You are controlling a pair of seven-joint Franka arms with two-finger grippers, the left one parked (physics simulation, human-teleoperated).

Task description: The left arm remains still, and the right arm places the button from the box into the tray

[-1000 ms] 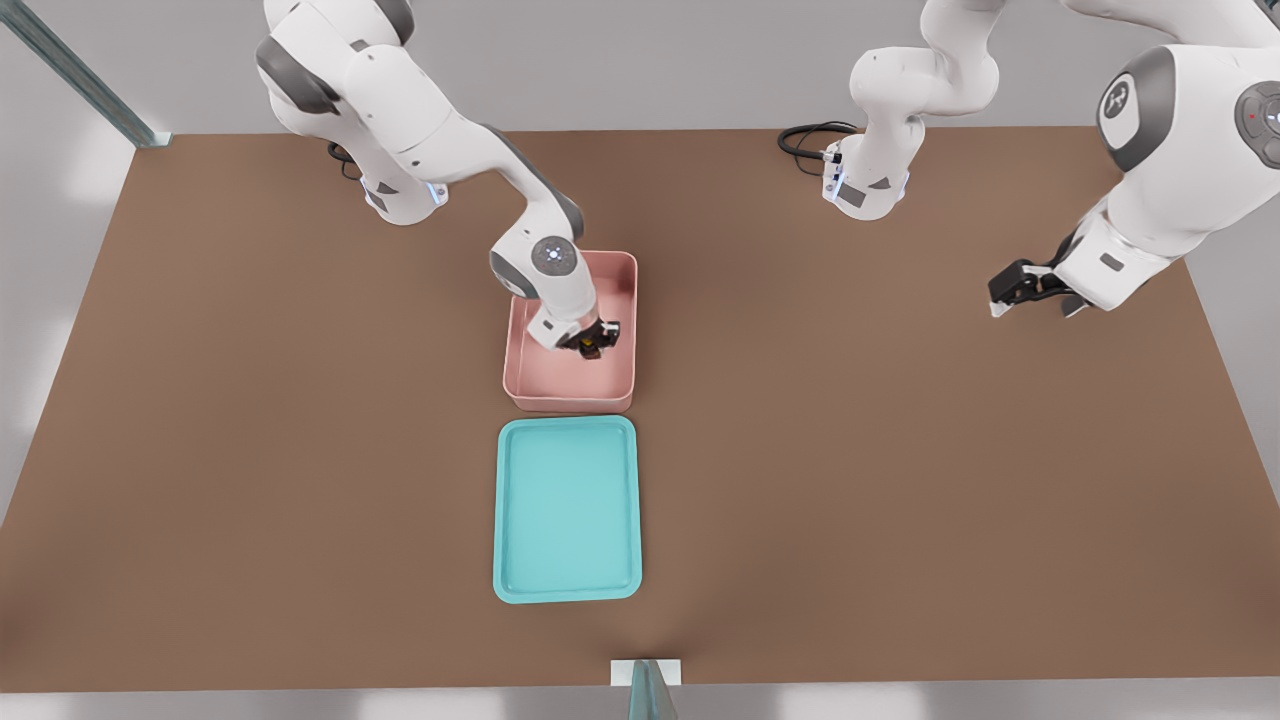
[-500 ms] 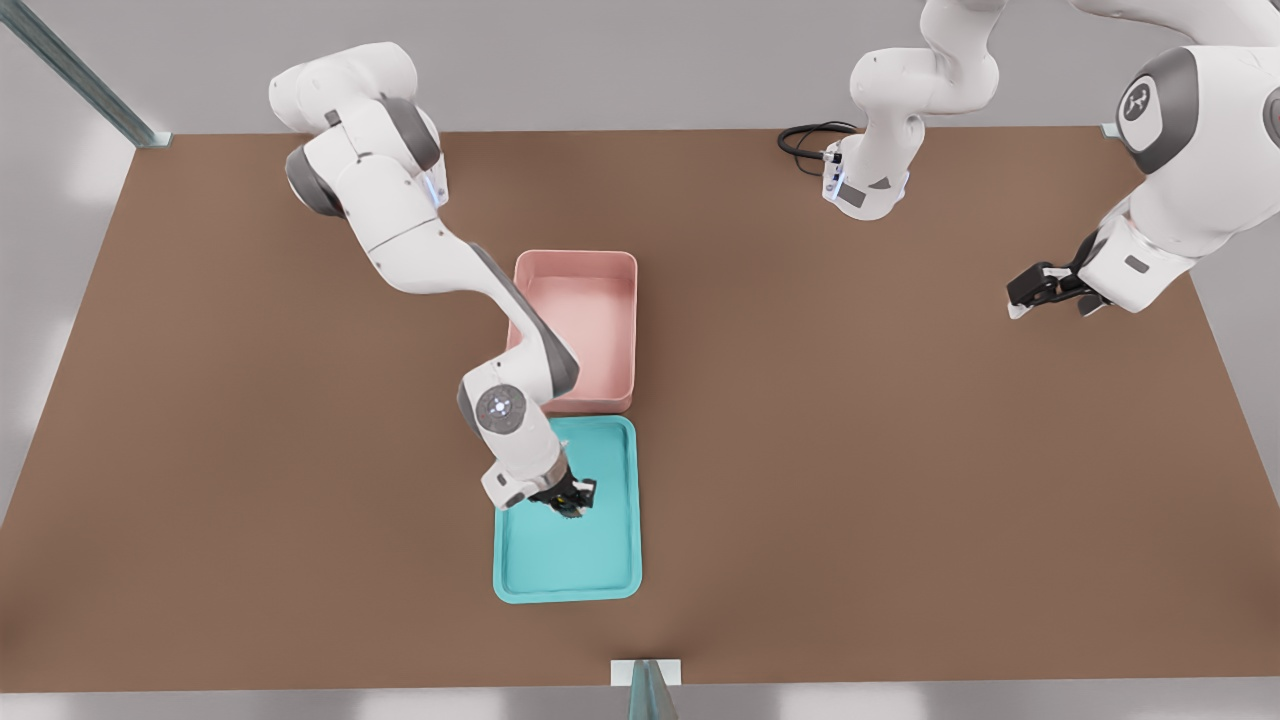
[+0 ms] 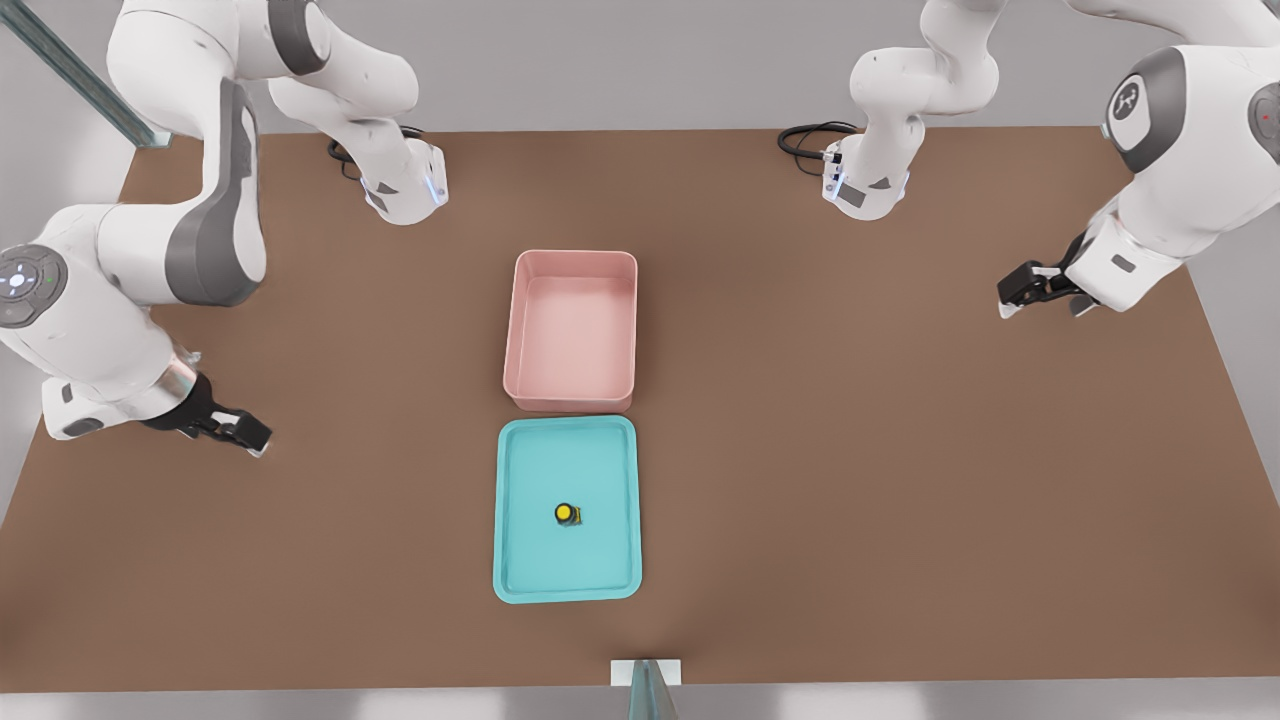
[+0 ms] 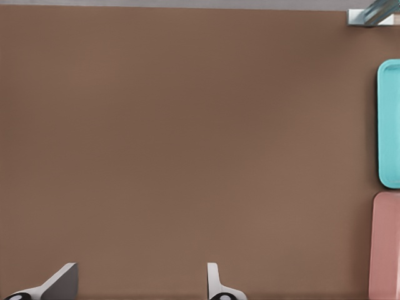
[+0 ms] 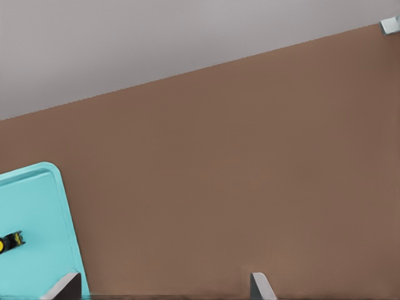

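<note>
The button (image 3: 567,513), a tiny dark block with a yellow cap, lies alone near the middle of the teal tray (image 3: 520,580). The wrist view catches it (image 5: 9,242) at the tray's (image 5: 37,206) visible end. The pink box (image 3: 570,320) behind the tray has nothing in it. My gripper (image 3: 245,437) hangs high over the bare table at the front view's far left, well away from both containers. In the right wrist view its fingers (image 5: 259,286) stand wide apart with nothing between them, so the gripper (image 5: 164,289) is open.
The brown table (image 3: 850,450) stretches wide around the two containers. The two arm bases (image 3: 405,190) stand along the far edge, with a black cable (image 3: 805,138) by the other base. A metal post (image 3: 648,690) stands at the near edge.
My gripper carried the button from the box to the tray and let it go. The arm then swung away to the front view's far left. The button now rests in the tray.
</note>
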